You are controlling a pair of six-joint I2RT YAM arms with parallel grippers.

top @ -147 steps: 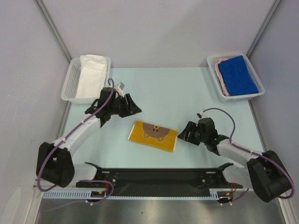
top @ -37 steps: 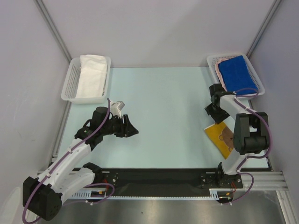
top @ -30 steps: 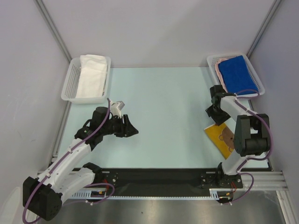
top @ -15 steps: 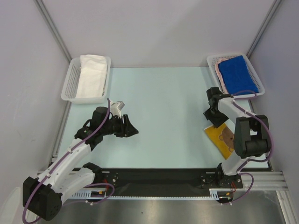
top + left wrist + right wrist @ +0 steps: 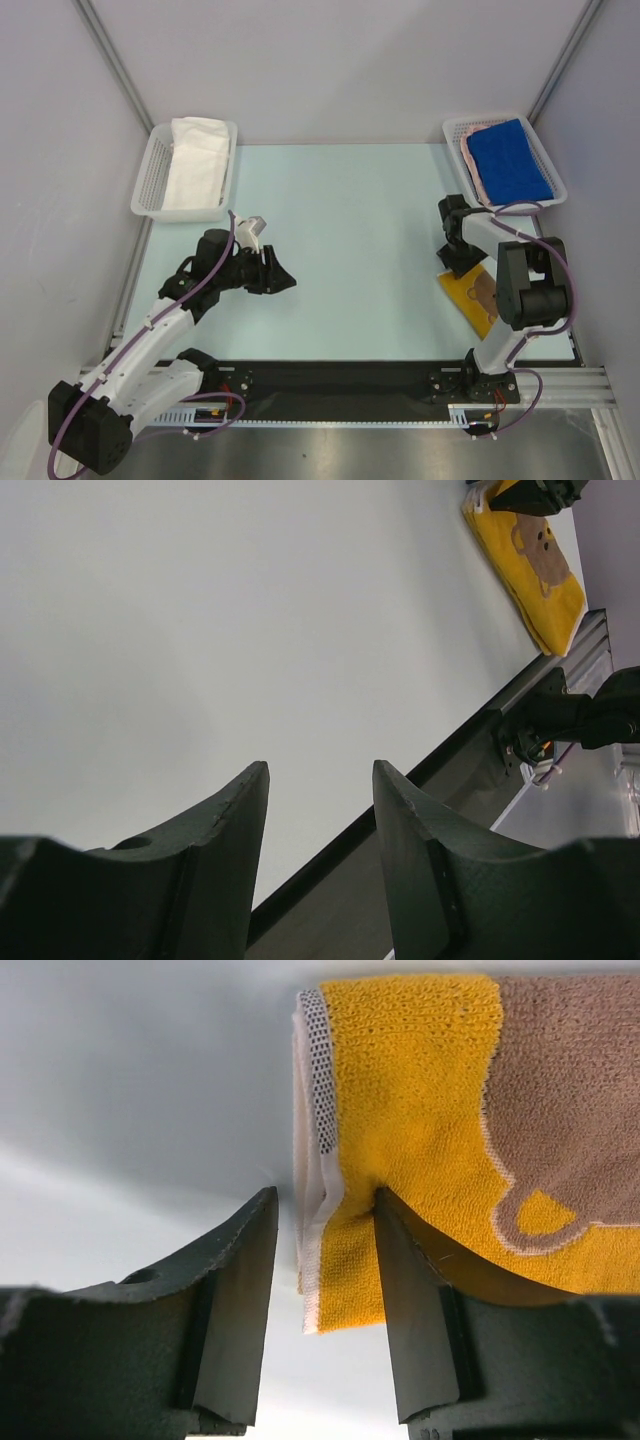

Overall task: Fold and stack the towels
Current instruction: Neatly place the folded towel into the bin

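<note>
The right tool (image 5: 323, 1198) stands part-open astride the corner of the folded yellow bear towel (image 5: 410, 1090), apparently not pinching it, near the right edge of the surface (image 5: 350, 210); the left tool (image 5: 320, 770) hangs narrowly parted above the surface, well apart from the towel.

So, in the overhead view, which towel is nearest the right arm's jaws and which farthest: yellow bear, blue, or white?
1. Yellow bear towel, right at them, near right.
2. Blue towel, far-right basket.
3. White towel, far-left basket.
</note>
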